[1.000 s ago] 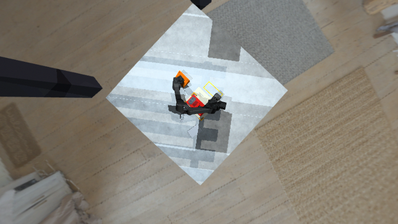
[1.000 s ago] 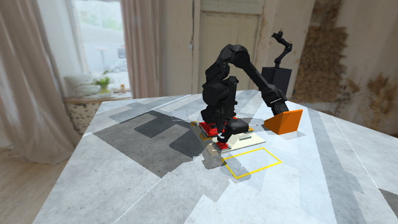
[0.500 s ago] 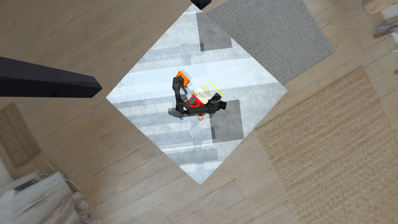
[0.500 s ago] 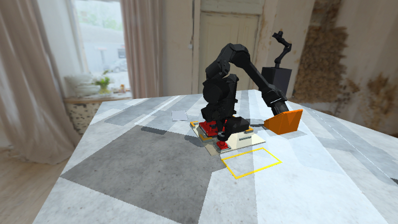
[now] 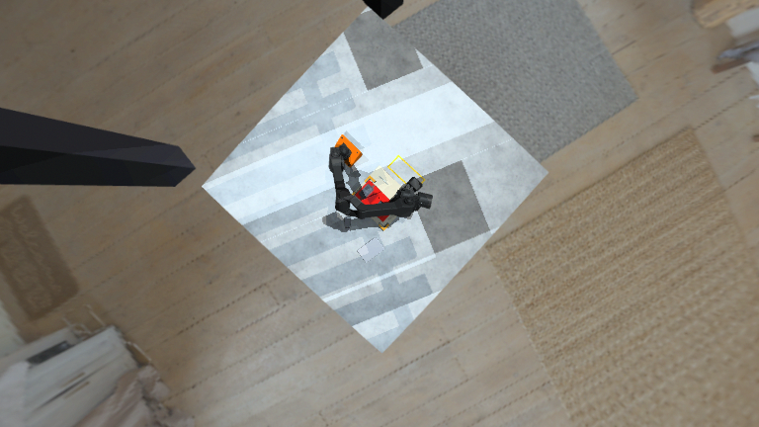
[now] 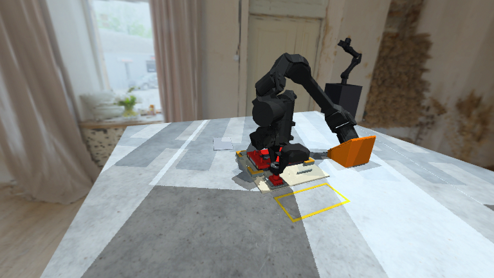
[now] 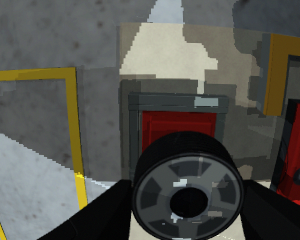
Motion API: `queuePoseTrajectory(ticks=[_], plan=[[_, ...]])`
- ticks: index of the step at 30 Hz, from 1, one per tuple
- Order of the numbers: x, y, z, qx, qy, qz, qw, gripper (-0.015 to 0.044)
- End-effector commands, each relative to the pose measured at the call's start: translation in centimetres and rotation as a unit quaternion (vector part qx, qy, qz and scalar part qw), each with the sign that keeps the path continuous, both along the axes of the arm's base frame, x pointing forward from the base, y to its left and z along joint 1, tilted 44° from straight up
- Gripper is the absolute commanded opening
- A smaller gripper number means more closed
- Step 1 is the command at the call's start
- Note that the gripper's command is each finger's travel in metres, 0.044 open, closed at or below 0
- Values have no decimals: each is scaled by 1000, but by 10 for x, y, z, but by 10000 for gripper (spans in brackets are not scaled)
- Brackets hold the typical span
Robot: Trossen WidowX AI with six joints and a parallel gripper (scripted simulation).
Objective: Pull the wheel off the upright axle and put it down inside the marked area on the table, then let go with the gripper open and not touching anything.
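Gripper [image 7: 186, 227] clamped on wheel [image 7: 188, 190], hub above red mount [image 7: 180, 127]; you risk wheel twisting loose mid-carry, landing outside yellow marked area [image 6: 311, 201]
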State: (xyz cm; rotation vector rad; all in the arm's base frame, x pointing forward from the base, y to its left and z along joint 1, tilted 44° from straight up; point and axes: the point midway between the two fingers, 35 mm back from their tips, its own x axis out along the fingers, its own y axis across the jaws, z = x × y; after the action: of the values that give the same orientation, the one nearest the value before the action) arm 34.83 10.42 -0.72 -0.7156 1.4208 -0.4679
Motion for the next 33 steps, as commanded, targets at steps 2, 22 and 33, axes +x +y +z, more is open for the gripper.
queuePoseTrajectory(ticks=[2,22,33], plan=[[-1,4,4,3,-4,1,1000,0],[-1,9,9,3,-3,2,1000,0],[-2,11,11,3,-3,3,1000,0]])
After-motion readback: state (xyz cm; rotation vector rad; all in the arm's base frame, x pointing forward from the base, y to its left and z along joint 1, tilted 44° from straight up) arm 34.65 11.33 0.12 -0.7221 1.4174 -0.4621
